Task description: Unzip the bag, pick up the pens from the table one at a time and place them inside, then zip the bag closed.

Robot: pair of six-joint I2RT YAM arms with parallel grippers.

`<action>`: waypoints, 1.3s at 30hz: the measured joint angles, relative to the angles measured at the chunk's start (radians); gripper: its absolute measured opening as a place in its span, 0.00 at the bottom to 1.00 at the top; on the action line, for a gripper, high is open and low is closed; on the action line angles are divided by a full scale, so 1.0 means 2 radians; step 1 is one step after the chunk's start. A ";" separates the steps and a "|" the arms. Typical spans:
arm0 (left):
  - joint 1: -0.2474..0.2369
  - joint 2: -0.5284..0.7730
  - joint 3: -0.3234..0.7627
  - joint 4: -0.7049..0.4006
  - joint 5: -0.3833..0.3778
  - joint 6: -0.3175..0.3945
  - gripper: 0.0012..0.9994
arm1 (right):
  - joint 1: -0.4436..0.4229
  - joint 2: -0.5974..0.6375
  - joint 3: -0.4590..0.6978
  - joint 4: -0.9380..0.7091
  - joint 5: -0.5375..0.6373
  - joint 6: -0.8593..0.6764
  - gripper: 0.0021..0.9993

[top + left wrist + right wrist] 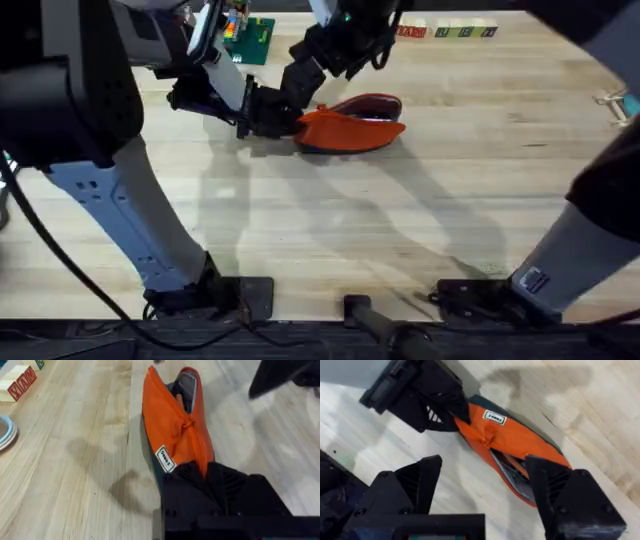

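The orange bag (350, 130) lies on the table (330, 230) with its zipper open and its dark lining showing. My left gripper (278, 120) is shut on the bag's left end (197, 467). My right gripper (298, 85) hovers open just above the same end, its fingers (420, 482) spread with nothing between them. Through the opening I see the pens inside, a silver-grey one (506, 471) and an orange one (520, 466). The left wrist view looks along the bag (167, 425) into its mouth.
Lettered wooden blocks (445, 31) and a green item (250, 40) sit along the far edge. Scissors with teal handles (615, 104) lie at the far right. A plate rim (5, 432) shows beside the blocks (17, 382). Bare tabletop stretches in front of the bag.
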 joint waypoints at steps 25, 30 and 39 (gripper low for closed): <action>0.000 0.000 0.000 0.000 0.000 0.000 0.04 | 0.000 0.058 0.000 0.024 0.000 0.032 0.94; 0.000 0.000 0.000 0.000 0.000 0.000 0.04 | 0.000 0.058 0.000 0.024 0.000 0.032 0.88; 0.000 0.000 0.000 0.000 0.000 0.000 0.04 | 0.000 0.058 0.000 0.027 0.000 0.032 0.87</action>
